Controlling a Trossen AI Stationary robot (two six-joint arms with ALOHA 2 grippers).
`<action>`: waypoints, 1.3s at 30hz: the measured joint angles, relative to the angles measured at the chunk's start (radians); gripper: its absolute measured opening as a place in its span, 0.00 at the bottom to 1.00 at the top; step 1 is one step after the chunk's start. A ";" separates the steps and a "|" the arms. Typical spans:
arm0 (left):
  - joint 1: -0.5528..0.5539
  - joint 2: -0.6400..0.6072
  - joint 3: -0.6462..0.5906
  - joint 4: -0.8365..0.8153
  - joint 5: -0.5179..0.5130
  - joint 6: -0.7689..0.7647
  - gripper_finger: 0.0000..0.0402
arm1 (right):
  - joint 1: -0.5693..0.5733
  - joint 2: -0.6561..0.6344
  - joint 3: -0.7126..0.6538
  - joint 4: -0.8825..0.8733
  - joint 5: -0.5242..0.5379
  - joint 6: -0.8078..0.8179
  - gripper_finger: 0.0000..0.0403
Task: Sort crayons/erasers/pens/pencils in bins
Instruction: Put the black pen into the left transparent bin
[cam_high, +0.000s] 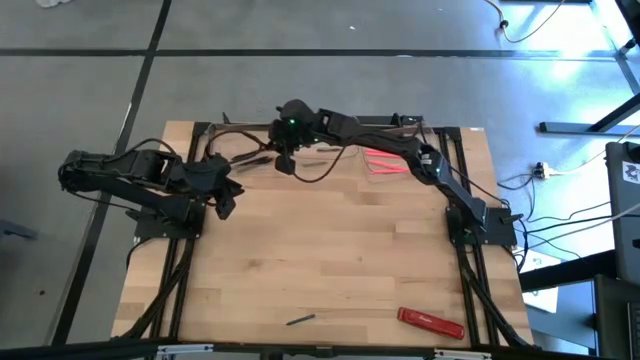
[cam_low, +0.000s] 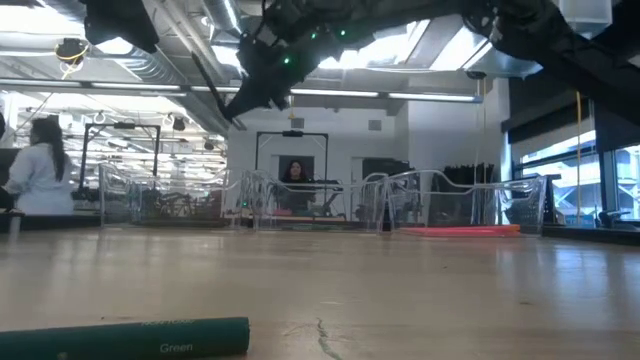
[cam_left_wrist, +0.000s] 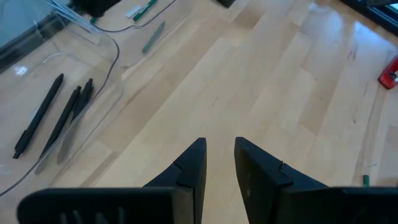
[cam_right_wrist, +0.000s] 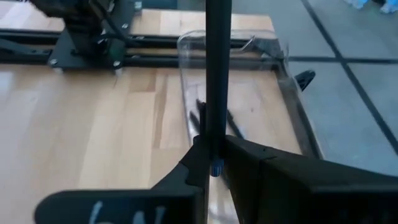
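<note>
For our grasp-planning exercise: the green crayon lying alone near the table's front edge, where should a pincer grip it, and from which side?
Probably at mid-length, from straight above, fingers straddling its long axis: the green crayon lies flat on the table, a thin stick with clear wood either side. The free left pincer suits; the right pincer holds a black pen by the bins.

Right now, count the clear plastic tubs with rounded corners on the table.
3, in a row at the far edge: left tub, middle tub, and right tub holding pink-red sticks.
</note>
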 joint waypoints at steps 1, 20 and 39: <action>0.000 0.000 0.000 0.000 0.000 0.000 0.19 | -0.002 0.007 0.000 0.023 0.000 -0.002 0.10; 0.000 0.000 0.000 0.002 0.000 -0.026 0.19 | -0.038 0.171 0.000 0.179 0.002 0.007 0.10; 0.000 0.000 -0.001 0.002 0.000 -0.018 0.19 | -0.038 0.172 0.000 0.195 0.036 0.006 0.14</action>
